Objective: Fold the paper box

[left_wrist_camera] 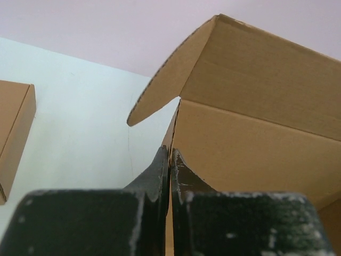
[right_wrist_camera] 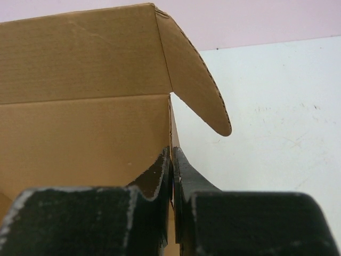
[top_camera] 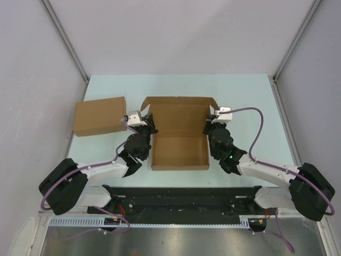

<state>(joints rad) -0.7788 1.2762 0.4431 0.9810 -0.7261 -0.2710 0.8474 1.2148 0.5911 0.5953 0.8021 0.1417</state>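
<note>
The paper box (top_camera: pixel 179 151) sits open on the pale counter (top_camera: pixel 176 85) just ahead of the arm bases, a shallow tray with its lid (top_camera: pixel 178 114) raised at the far side and a rounded side flap (left_wrist_camera: pixel 170 74) hanging off each end of that lid. The left tool (top_camera: pixel 149 127) is at the raised lid's left edge near the top corner; in its wrist view the left tool (left_wrist_camera: pixel 169 156) is nearly closed, its dark fingers (left_wrist_camera: pixel 157 173) drawn narrow around the lid's side edge. The right tool (top_camera: pixel 208 127) mirrors it on the raised lid's right edge, and the right wrist view shows the right tool (right_wrist_camera: pixel 171 154) pinched the same way, the other flap (right_wrist_camera: pixel 194 80) curling outward above it. The cardboard between each pair of fingers is only a thin sliver, so the grip looks firm but may be just touching. A second, closed cardboard box (top_camera: pixel 100 116) lies to the left of the paper box, apart from it
</note>
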